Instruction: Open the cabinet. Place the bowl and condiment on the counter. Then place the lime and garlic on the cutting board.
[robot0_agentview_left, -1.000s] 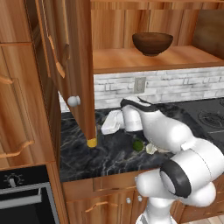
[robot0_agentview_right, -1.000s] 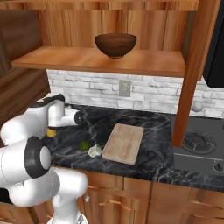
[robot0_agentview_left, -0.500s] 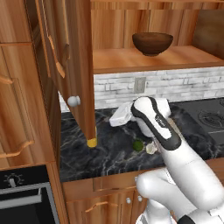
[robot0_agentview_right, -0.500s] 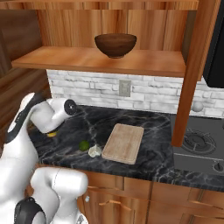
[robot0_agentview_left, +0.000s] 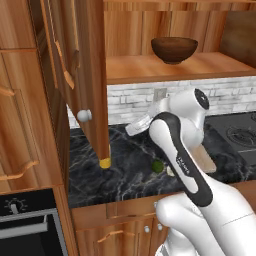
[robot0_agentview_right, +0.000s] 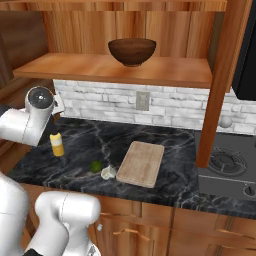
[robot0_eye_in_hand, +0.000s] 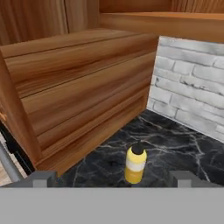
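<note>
The dark brown bowl (robot0_agentview_left: 174, 49) (robot0_agentview_right: 132, 51) stands on the open cabinet's shelf (robot0_agentview_right: 165, 70). On the black counter the yellow condiment bottle (robot0_eye_in_hand: 136, 164) (robot0_agentview_right: 58, 144) with a black cap stands upright, its base showing under the door edge (robot0_agentview_left: 105, 163). My gripper (robot0_eye_in_hand: 112, 179) is open and empty, drawn back above the bottle, with the fingertips (robot0_eye_in_hand: 43, 177) wide apart; the hand (robot0_agentview_left: 135, 128) hangs over the counter's left part. The lime (robot0_agentview_right: 95, 166) (robot0_agentview_left: 158, 166) and the pale garlic (robot0_agentview_right: 108, 173) lie beside the wooden cutting board (robot0_agentview_right: 141, 163), which carries nothing.
The left cabinet door (robot0_agentview_left: 90, 75) stands open over the counter, close to my hand. The right door (robot0_agentview_right: 220, 85) hangs open near the stove (robot0_agentview_right: 225, 170). A white brick wall with an outlet (robot0_agentview_right: 143, 100) backs the counter. An oven (robot0_agentview_left: 30, 225) sits low on the left.
My arm has folded upward, and the hand has lifted up and back, away from the condiment bottle. The jaws stay wide. The bottle stays put on the counter.
</note>
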